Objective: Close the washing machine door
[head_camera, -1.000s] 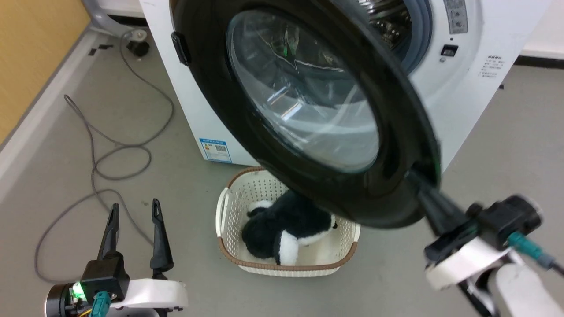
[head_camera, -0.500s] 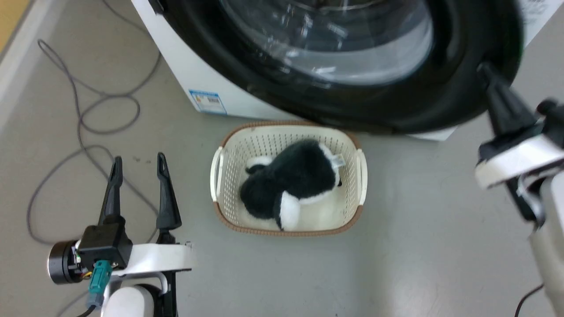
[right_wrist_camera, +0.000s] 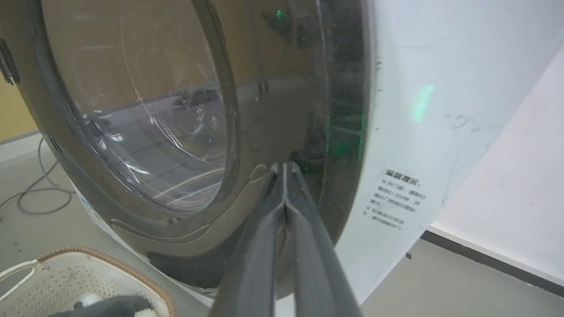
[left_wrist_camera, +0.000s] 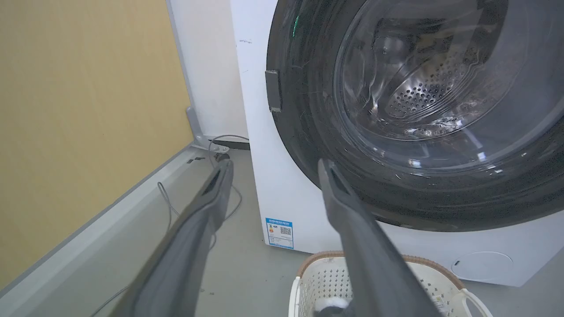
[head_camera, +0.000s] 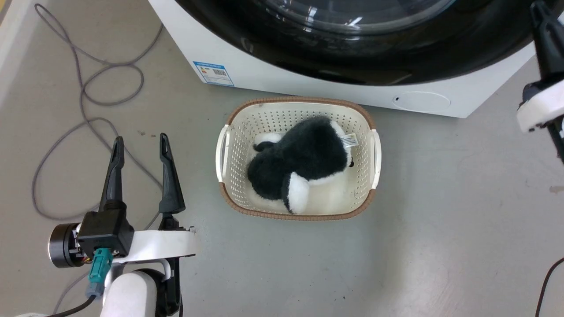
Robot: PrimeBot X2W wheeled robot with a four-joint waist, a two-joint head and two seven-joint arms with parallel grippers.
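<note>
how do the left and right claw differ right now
The left claw is open, fingers spread; the right claw is shut, fingers pressed together. The left claw hangs over the floor, apart from the door; the right claw's tips are up at the door's black rim. Both have two long dark fingers and hold nothing.

My left hand (head_camera: 140, 145), fingers spread, has bare floor (head_camera: 440, 198) ahead and around it. A grey cable (head_camera: 142, 81) loops at its left, and the basket (head_camera: 299, 100) holding a plush toy (head_camera: 304, 163) blocks its right. My right hand (right_wrist_camera: 284, 165), fingers together, sits right up at the washing machine door (right_wrist_camera: 273, 110), with open floor beneath.
</note>
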